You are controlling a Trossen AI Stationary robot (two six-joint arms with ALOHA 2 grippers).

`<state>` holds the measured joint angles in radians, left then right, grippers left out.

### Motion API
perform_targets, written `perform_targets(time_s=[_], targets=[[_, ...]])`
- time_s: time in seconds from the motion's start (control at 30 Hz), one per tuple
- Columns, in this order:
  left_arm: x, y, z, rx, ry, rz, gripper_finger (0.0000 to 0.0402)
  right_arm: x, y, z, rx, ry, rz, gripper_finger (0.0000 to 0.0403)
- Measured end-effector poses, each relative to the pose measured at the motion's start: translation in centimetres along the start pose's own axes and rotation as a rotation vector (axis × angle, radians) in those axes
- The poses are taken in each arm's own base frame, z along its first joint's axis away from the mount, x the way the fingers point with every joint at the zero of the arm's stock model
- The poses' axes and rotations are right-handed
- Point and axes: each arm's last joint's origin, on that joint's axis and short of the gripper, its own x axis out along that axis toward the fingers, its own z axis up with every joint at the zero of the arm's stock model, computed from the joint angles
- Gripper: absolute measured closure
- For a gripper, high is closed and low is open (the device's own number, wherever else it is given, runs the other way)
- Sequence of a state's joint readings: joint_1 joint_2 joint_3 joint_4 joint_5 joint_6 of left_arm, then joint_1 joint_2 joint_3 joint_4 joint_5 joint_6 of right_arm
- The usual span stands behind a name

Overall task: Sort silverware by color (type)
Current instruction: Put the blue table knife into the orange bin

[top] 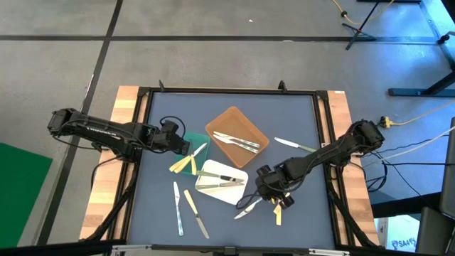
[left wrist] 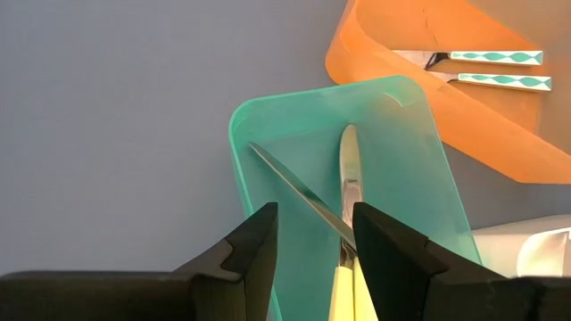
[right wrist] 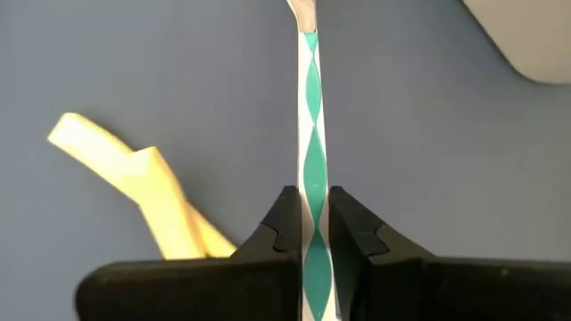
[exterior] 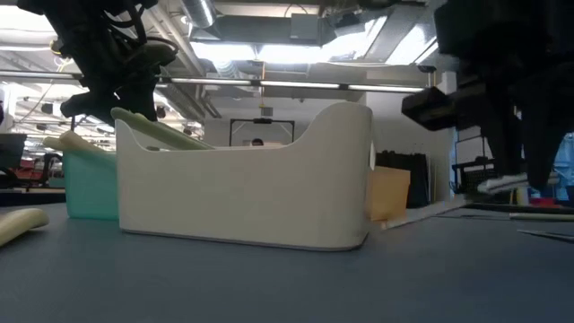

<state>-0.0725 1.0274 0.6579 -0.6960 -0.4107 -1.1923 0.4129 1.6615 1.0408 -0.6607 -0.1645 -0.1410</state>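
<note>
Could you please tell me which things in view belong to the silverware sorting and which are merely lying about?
Belonging to the job:
- teal-patterned piece, gripped by the right tool
- yellow-handled pieces in the green tray, under the open left tool
- yellow-handled pieces on the mat
- brown tray and white tray, each holding cutlery

Lying about:
- yellow cable
- stand legs on the floor

a lab or workshop hall, probably — grey concrete floor [top: 213,64], a stand's legs [top: 370,28], loose cables [top: 419,117], ceiling strip lights [exterior: 202,13] and ducting — details beyond look dim.
</note>
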Motion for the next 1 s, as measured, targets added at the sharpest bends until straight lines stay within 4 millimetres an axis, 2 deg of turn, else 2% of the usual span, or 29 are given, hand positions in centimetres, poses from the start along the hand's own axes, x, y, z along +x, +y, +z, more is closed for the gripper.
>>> perform_targets(time_s=[0.5, 0.73, 0.83, 1.0], targets=[[0.0, 0.0, 0.0, 0.000, 0.000, 0.000, 0.0260, -4.4, 0.3, 3.1, -0.132, -0.022, 0.005, 0.0388], [0.0, 0.1, 0.2, 0.000, -0.073, 0.029, 0.0260, -6.6, 0.0, 4.9, -0.188, -0.084, -0.137, 0.0388], [0.0, 0.1, 0.3, 0.000, -0.104, 0.041, 0.0260, -7.2, -0.6, 5.2, -0.137, -0.097, -0.183, 0.0388], [0.0, 0.1, 0.4, -0.002, -0.144, 0.054, 0.0260, -7.8, -3.1, 4.5, 0.054, -0.090, -0.212, 0.0388]])
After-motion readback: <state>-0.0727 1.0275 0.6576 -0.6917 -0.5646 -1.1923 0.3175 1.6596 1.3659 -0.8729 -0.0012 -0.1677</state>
